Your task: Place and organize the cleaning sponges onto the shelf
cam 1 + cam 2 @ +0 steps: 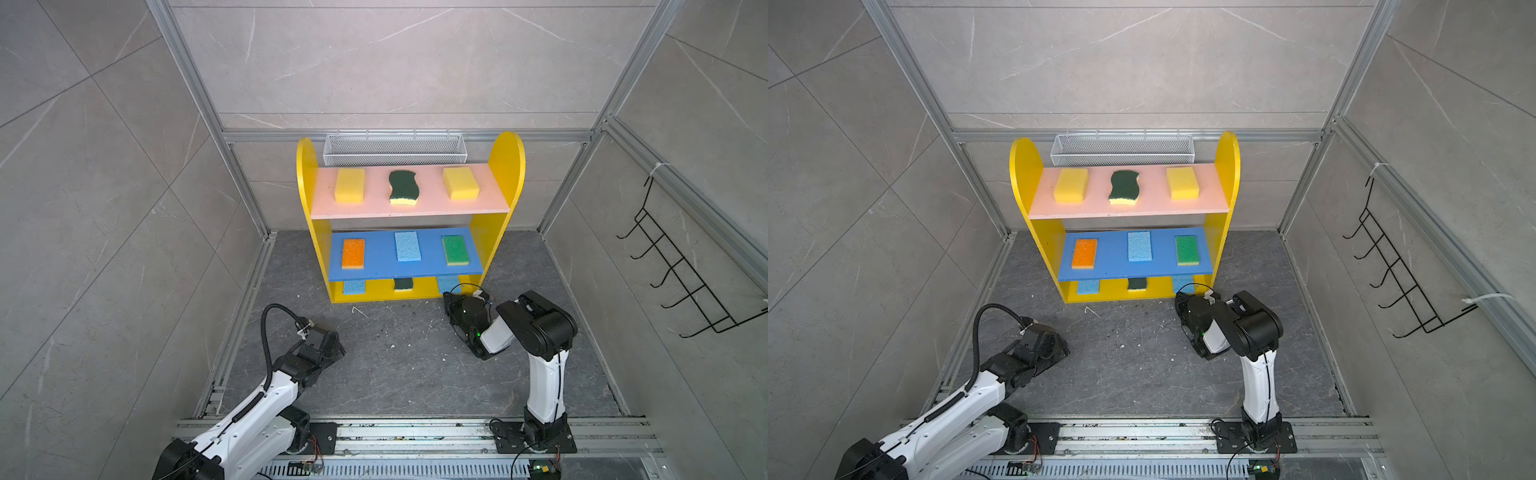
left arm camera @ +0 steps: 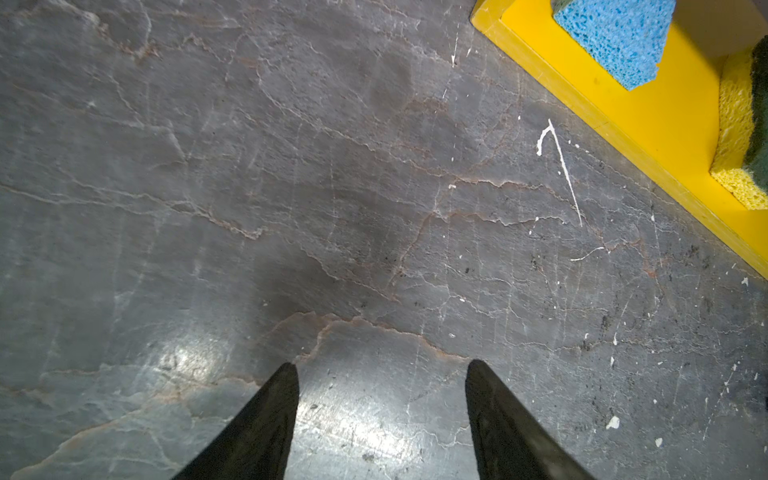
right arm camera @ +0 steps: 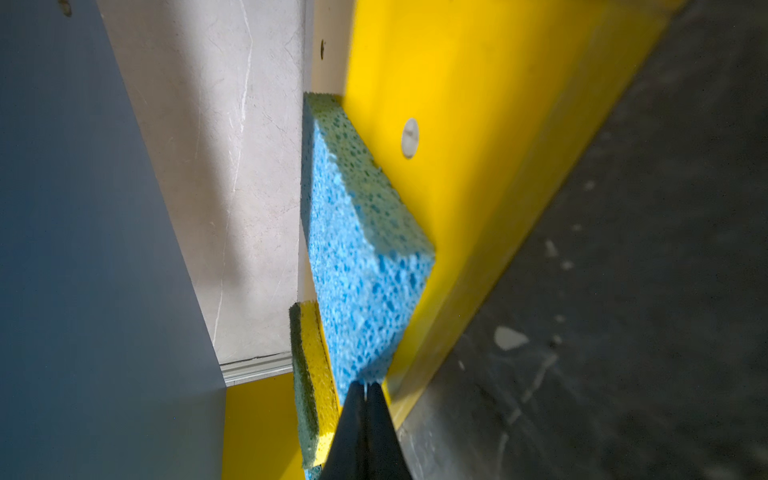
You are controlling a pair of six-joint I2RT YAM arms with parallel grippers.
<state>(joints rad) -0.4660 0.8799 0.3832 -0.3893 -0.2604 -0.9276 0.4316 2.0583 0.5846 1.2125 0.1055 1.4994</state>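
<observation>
The yellow shelf (image 1: 507,166) carries the cleaning sponges in both top views. The pink board holds a yellow sponge (image 1: 350,185), a wavy scourer (image 1: 403,187) and another yellow sponge (image 1: 460,183). On the blue board lie an orange sponge (image 1: 353,252), a light blue sponge (image 1: 407,246) and a green sponge (image 1: 455,249). The base holds a blue sponge (image 1: 354,286), a scourer (image 1: 403,284) and a partly hidden blue sponge (image 3: 357,249). My right gripper (image 3: 365,384) is shut, its tips at that sponge's near edge. My left gripper (image 2: 382,365) hangs open over bare floor.
A white mesh basket (image 1: 395,149) hangs on the back wall behind the shelf. A black wire hook rack (image 1: 681,270) is fixed to the right wall. Grey walls and aluminium rails (image 1: 245,291) enclose the dark floor (image 1: 395,365).
</observation>
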